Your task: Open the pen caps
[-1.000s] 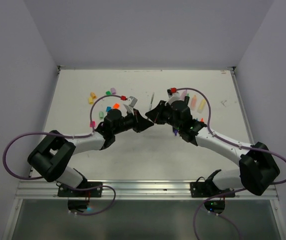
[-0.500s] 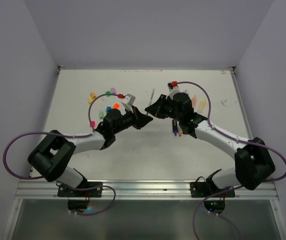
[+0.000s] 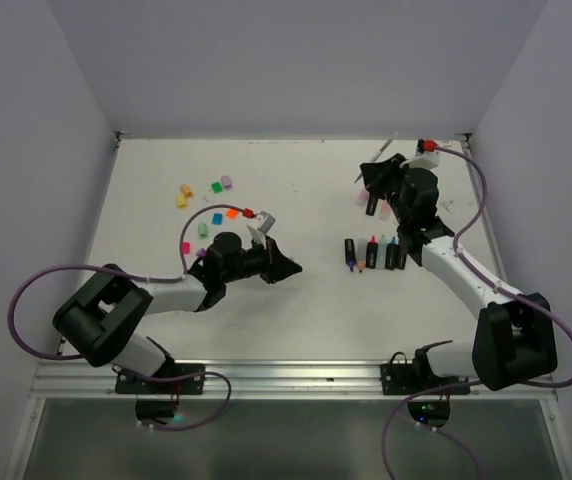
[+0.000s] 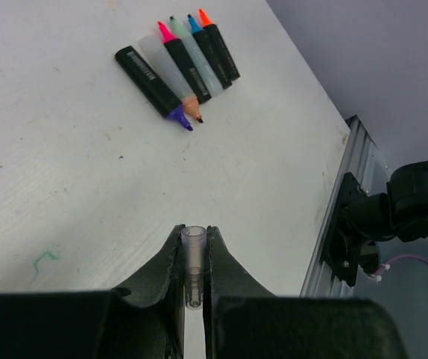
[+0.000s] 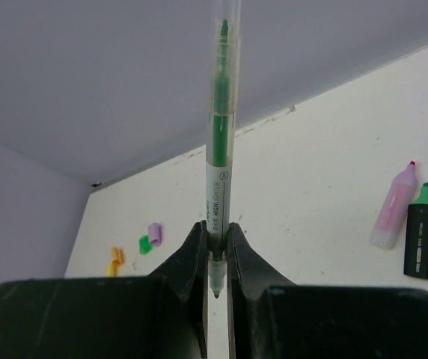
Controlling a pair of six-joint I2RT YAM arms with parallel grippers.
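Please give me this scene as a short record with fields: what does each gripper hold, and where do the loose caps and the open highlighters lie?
left gripper: shut on a small clear cap
right gripper: shut on a thin green pen, near the far right of the table
loose coloured caps: scattered on the far left of the table
uncapped highlighters: lying side by side in a row, right of centre
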